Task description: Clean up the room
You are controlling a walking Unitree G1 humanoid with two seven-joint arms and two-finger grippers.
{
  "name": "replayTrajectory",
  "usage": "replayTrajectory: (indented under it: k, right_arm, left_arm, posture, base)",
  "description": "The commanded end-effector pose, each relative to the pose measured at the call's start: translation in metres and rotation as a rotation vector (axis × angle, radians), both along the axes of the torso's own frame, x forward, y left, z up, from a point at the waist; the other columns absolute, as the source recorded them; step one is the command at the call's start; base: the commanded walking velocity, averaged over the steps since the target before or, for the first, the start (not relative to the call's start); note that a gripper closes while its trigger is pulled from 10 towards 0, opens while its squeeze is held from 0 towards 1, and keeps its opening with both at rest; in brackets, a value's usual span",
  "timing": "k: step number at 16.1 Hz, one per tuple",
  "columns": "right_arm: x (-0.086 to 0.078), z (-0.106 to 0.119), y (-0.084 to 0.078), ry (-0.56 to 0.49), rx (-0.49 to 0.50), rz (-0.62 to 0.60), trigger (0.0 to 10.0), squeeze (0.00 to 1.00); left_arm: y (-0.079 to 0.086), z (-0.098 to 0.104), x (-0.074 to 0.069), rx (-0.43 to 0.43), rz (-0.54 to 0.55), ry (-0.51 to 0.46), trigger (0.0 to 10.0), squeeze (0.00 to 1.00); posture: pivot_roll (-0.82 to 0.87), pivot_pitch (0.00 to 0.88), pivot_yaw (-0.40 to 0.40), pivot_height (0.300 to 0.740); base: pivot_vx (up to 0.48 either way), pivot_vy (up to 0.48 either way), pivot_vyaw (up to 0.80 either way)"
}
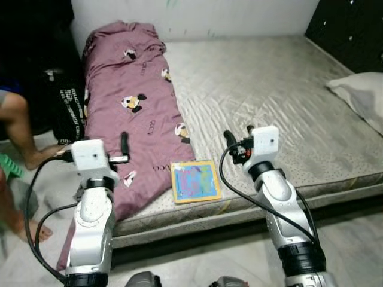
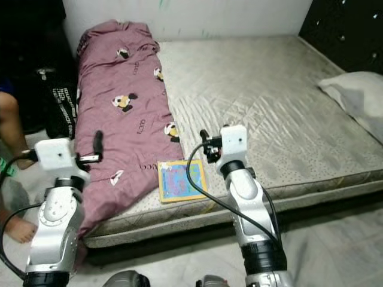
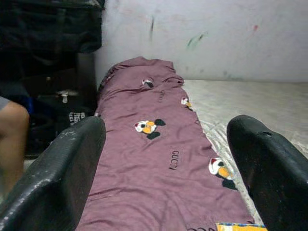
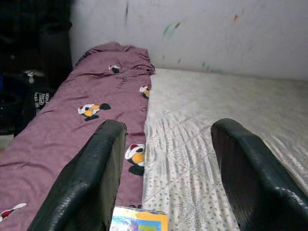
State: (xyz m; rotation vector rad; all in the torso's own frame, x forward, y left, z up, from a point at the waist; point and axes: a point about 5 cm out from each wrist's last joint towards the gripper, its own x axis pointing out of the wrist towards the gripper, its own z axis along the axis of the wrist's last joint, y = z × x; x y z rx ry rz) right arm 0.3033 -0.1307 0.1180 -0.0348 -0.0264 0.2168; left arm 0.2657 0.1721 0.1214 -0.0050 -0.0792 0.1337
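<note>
From the left eye view, a bare grey mattress [image 1: 269, 95] lies on a low bed base against a white wall, and a long mauve blanket [image 1: 128, 101] printed with cartoon mice runs along the mattress's left side, its near end spilling over the front edge. A colourful picture book [image 1: 195, 181] with a yellow border lies flat at the front edge of the mattress, touching the blanket's right hem and sitting between the two arms. The left gripper [image 1: 124, 150] hangs above the near part of the blanket; the right gripper [image 1: 238, 139] hovers over bare mattress just right of the book. A white pillow [image 1: 362, 95] rests at the mattress's right edge, a black bag [image 1: 67, 110] with white lettering stands on the floor by the blanket, and a person's bare leg [image 1: 21, 128] shows at the far left. The right eye view gives the same layout, the book just beside the right arm. In the left wrist view the two black fingers [image 3: 57, 178] stand wide apart with nothing between them, the blanket stretching ahead and a corner of the book at the frame edge. In the right wrist view the fingers [image 4: 86, 183] are likewise spread and empty, framing the blanket's edge, the mattress and the book's upper edge.
</note>
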Motion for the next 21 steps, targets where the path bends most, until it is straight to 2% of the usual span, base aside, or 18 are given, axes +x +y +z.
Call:
replayTrajectory:
  k: [1, 2, 10, 16, 21]
  right_arm:
    - [0.0015, 0.0035, -0.0027, -0.011, -0.001, -0.012, 10.0, 0.0]
    - [0.0012, 0.0021, -0.0016, -0.005, -0.002, -0.011, 10.0, 0.0]
    - [0.0013, 0.0002, 0.0001, 0.007, 0.005, -0.013, 10.0, 0.0]
    - [0.0056, 0.0057, -0.0015, -0.017, 0.006, -0.023, 10.0, 0.0]
    - [0.0071, 0.006, -0.0026, -0.013, 0.003, -0.027, 10.0, 0.0]
  left_arm:
    - [0.0008, 0.0029, -0.0018, 0.008, 0.007, -0.01, 10.0, 0.0]
    - [0.0009, 0.0025, -0.0025, 0.011, 0.006, -0.009, 10.0, 0.0]
    - [0.0013, 0.0014, -0.0024, 0.012, 0.002, 0.004, 10.0, 0.0]
    - [0.0007, 0.0039, 0.0007, 0.009, -0.008, 0.0, 10.0, 0.0]
    - [0.0008, 0.0033, 0.0013, -0.006, -0.001, 0.002, 10.0, 0.0]
  posture:
    - [-0.02, 0.022, -0.027, 0.74]
    - [-0.02, 0.022, -0.027, 0.74]
    - [-0.02, 0.029, -0.027, 0.74]
    - [-0.02, 0.034, -0.017, 0.74]
    - [-0.03, 0.032, -0.02, 0.74]
  base:
    - [0.0, 0.0, 0.0]
    - [0.0, 0.0, 0.0]
    - [0.0, 0.0, -0.8]
    - [0.0, 0.0, -0.16]
    - [0.0, 0.0, -0.74]
